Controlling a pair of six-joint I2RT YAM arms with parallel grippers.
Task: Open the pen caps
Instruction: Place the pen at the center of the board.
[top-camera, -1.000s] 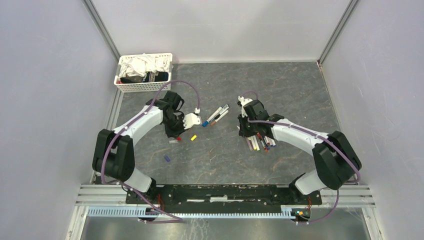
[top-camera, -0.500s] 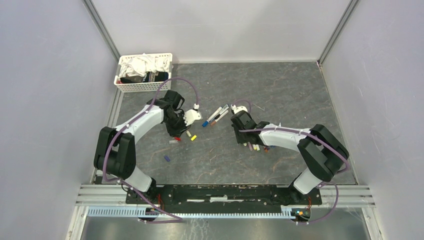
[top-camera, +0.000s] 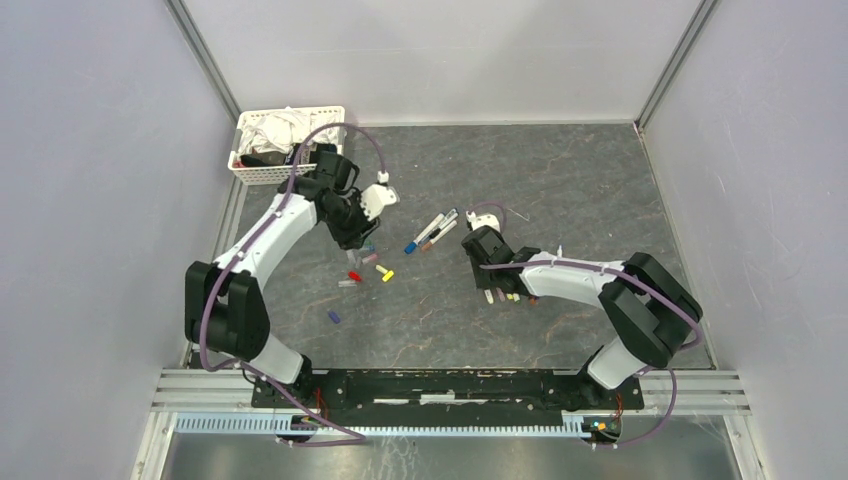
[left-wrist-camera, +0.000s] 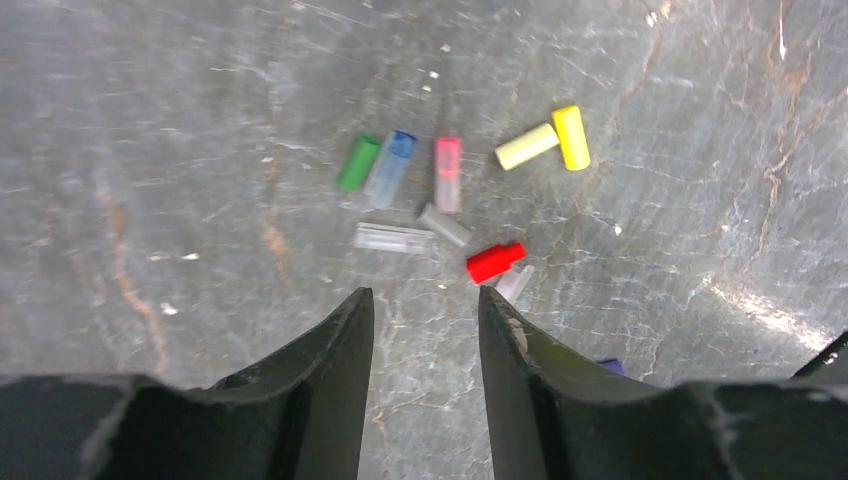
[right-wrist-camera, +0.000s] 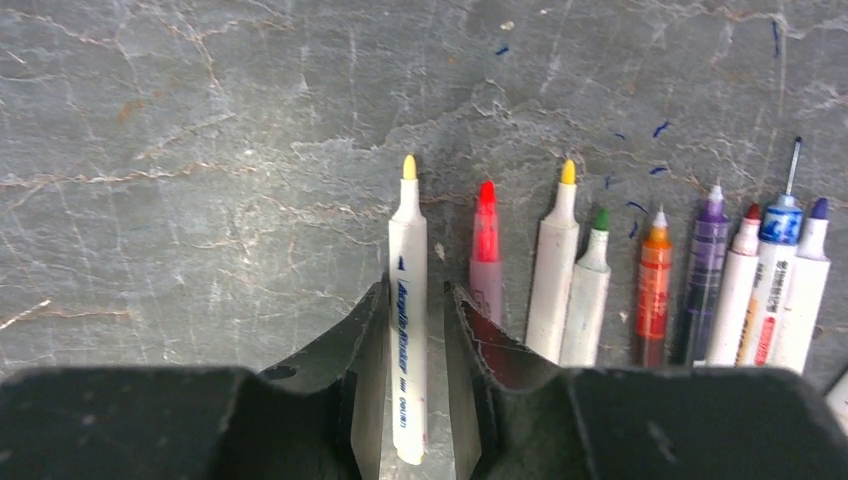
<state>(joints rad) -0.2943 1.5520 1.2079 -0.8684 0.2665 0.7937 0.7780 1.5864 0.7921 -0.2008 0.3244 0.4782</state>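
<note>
My left gripper (top-camera: 356, 240) (left-wrist-camera: 425, 293) is open and empty, held above a scatter of pen caps (top-camera: 368, 268). In the left wrist view the caps lie just beyond the fingertips: green (left-wrist-camera: 358, 161), blue (left-wrist-camera: 390, 165), pink (left-wrist-camera: 447, 170), two yellow (left-wrist-camera: 527, 146), grey (left-wrist-camera: 445, 224) and red (left-wrist-camera: 494, 262). My right gripper (top-camera: 488, 275) (right-wrist-camera: 416, 288) is low over a row of uncapped pens (top-camera: 512, 295). Its jaws straddle a white yellow-tipped pen (right-wrist-camera: 407, 300) lying on the table, with a gap on the right side. Three capped pens (top-camera: 431, 231) lie between the arms.
A white slatted basket (top-camera: 270, 178) of cloths stands at the back left, close behind my left arm. A lone purple cap (top-camera: 335, 316) lies nearer the front. Several uncapped pens (right-wrist-camera: 655, 290) lie side by side right of the right gripper. Grey walls surround the table.
My left gripper has risen and drawn back toward the basket, uncovering the caps. My right gripper came down at the left end of the pen row.
</note>
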